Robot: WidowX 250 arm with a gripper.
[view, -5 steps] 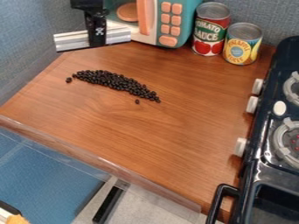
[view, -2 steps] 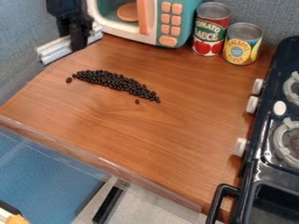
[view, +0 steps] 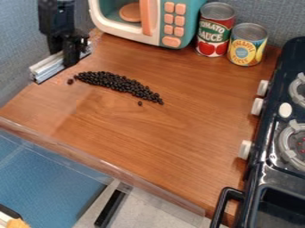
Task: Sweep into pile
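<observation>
One worktop (view: 173, 133) carries everything, and its open front edge is the main hazard: a sweep aimed too far that way could send beans off it. The stove (view: 268, 162) seems far enough away to matter only if the stroke overruns. The microwave (view: 174, 23) stands at the back, near enough that lifting or swinging wide might knock it. The end effector (view: 71, 53), at the upper left of the view, appears closed round the bar (view: 44, 69), opened only by the bar's thickness; should that grip be off-centre, the bar could twist under load. It slants beside the left end of the row, and I cannot tell whether its lower edge touches the wood. If it rides high, beans would slip beneath; pressed hard, it could catch or scatter them. The beans (view: 119, 83) lie in a long, thin band, mid-left. Smallest are two strays, the left one (view: 70, 81) and the front one (view: 140, 103), easily missed by a narrow pass.
</observation>
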